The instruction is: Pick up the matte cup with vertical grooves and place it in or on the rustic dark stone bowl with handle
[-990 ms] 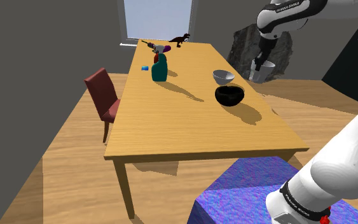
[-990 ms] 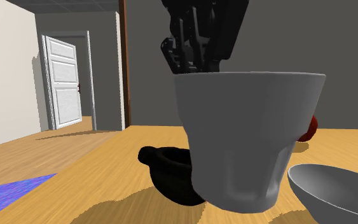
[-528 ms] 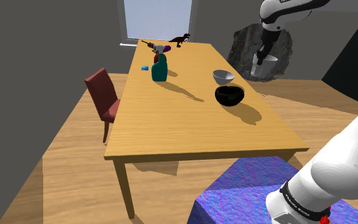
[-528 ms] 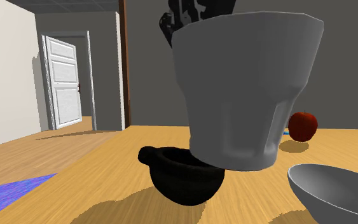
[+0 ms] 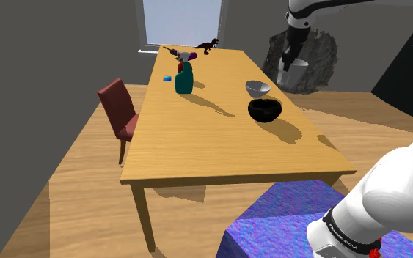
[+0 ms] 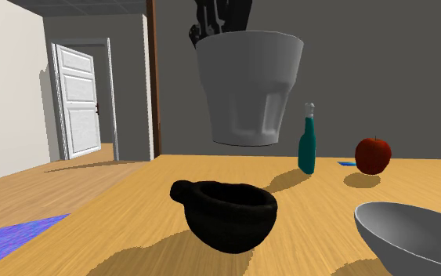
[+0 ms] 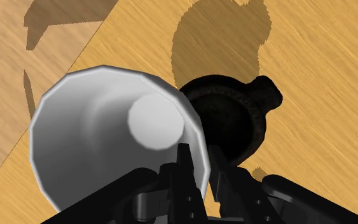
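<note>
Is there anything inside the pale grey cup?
Empty: the wrist view looks straight into the pale grey cup, down to its bare bottom.

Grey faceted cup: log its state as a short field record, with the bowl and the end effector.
cup: grey faceted cup, upright, in the air
end effector: black end effector, shut on the cup's wall
target: black bowl with handle, on the wooden table
relation: cup higher than bowl, apart, not yet inside
nearby: shallow grey bowl

The cup [image 6: 248, 90] hangs above the table [image 5: 197, 146], higher than the handled bowl [image 6: 226, 216], with another bowl [image 5: 257, 89] just beside that one.
</note>
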